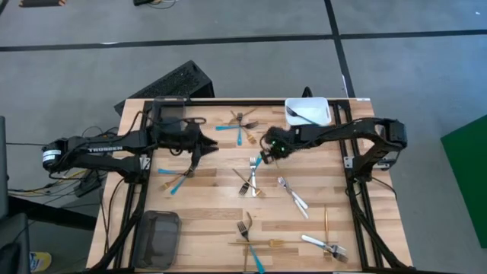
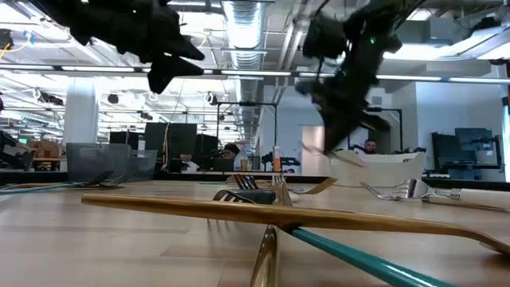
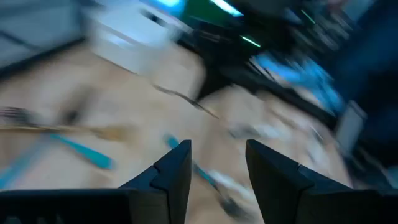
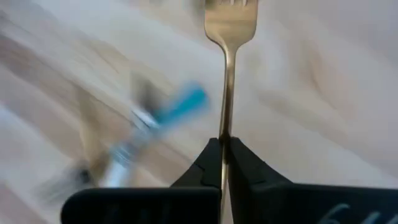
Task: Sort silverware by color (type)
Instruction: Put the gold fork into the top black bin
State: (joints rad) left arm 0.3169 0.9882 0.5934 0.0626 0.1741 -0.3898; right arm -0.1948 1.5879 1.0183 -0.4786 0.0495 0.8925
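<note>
Right gripper (image 4: pixel 224 155) is pinched on the handle of a gold fork (image 4: pixel 227 56), tines pointing away from the wrist, carried above the table (image 1: pixel 205 217) just short of the white bin (image 1: pixel 307 112), presumably for sorting with its kind. Left gripper (image 3: pixel 214 168), fingers parted and empty, hovers farther from the bin, near a blue-handled fork (image 1: pixel 176 180).

- Around your wooden table (image 1: pixel 205 209) you see grey floor (image 1: pixel 76 68) crossed by dark lines.
- Beyond the table, ceiling ducts (image 2: pixel 247 20) and monitors (image 2: pixel 474 143).
</note>
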